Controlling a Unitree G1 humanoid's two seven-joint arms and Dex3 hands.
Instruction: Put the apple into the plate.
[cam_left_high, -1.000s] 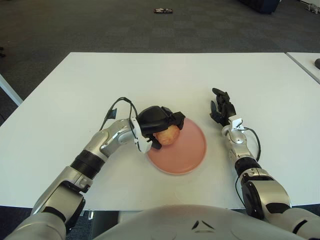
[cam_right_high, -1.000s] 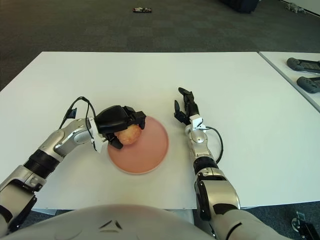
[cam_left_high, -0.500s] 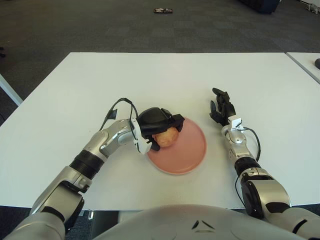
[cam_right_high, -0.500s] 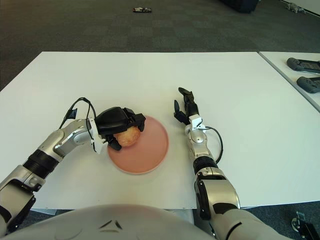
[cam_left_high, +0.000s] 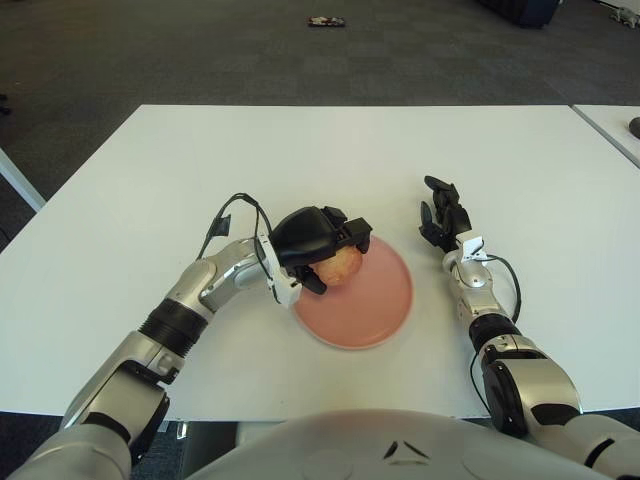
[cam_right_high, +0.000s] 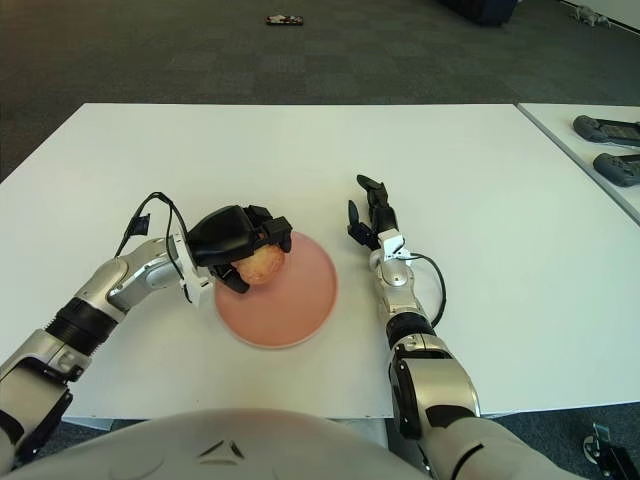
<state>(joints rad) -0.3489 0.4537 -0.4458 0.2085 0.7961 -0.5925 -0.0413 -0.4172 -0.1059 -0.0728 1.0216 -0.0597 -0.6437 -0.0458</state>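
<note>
Left hand (cam_left_high: 318, 238) clenched round apple (cam_left_high: 340, 265), over the left edge of the pink plate (cam_left_high: 375, 305). Risk: released this near the rim, it may roll left onto the table (cam_left_high: 320, 150). Right hand (cam_left_high: 443, 215) idle, right of plate, fingers relaxed.

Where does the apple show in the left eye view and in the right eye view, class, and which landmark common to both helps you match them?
Left eye view: the apple sits just left of centre, under the left hand, over the pink plate's upper left edge.
Right eye view: the apple sits further left, again under that hand.
Shared landmark: the pink plate; the right hand shows to its right.
</note>
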